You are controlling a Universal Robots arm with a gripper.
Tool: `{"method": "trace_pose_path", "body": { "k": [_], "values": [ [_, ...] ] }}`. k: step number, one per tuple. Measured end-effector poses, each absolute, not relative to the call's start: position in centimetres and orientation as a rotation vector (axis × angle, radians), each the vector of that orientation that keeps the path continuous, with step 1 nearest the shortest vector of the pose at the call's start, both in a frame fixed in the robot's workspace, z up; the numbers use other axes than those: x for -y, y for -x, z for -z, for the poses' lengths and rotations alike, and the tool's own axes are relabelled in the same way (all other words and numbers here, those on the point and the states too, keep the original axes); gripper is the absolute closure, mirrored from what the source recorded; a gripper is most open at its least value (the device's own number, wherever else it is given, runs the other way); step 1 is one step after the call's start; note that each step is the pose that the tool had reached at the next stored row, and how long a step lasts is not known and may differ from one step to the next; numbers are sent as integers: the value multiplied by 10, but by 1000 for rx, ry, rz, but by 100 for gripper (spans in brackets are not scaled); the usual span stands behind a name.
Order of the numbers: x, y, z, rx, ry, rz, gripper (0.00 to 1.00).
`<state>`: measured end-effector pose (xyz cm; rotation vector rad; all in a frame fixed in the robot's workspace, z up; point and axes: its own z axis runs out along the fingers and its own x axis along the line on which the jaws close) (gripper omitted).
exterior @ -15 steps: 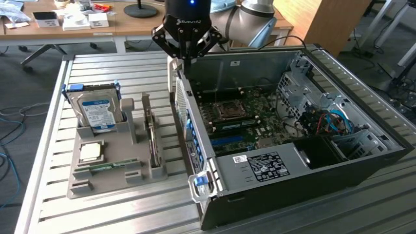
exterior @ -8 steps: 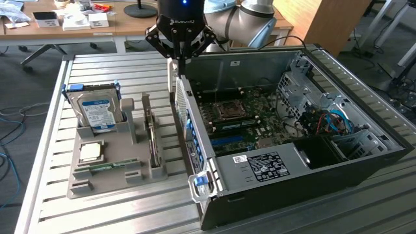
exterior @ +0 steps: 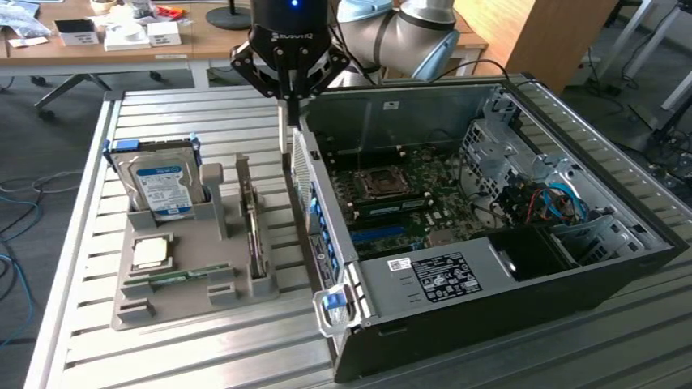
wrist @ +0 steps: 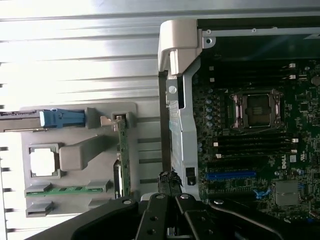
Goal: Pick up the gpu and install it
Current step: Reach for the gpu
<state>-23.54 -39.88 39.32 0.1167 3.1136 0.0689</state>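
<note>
Item: gpu [exterior: 253, 219], one green card standing on edge in the slot along the right side of the tray [exterior: 173, 304], untouched. Also listed, from the exterior view's left: drive [exterior: 162, 185], upright at the tray's far left corner; chip [exterior: 151, 253], flat in a pocket on the tray's left side; memory stick [exterior: 184, 275], lying just in front of the chip, near the tray's front. Gripper [exterior: 291, 109]: jaws pressed together on nothing, hanging over the gap just off the tray's right edge, beside the gpu and apart from it. Case [exterior: 605, 267]: open, lying off the tray's right side, with its board [exterior: 400, 194] exposed. Handling, as judged: light, stiff and fragile; a thin card that may pivot in a narrow pinch. Best hold: the exposed upper long edge, near mid-length, with the pads on the two flat faces. Avoid: fan, small parts and the lower connector edge seated in the slot.
</note>
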Motion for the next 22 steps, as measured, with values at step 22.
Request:
{"method": "trace_pose_path", "body": {
  "k": [22],
  "values": [
    [399,254,-393,-3114,-117,-69,89]
  ]
}}
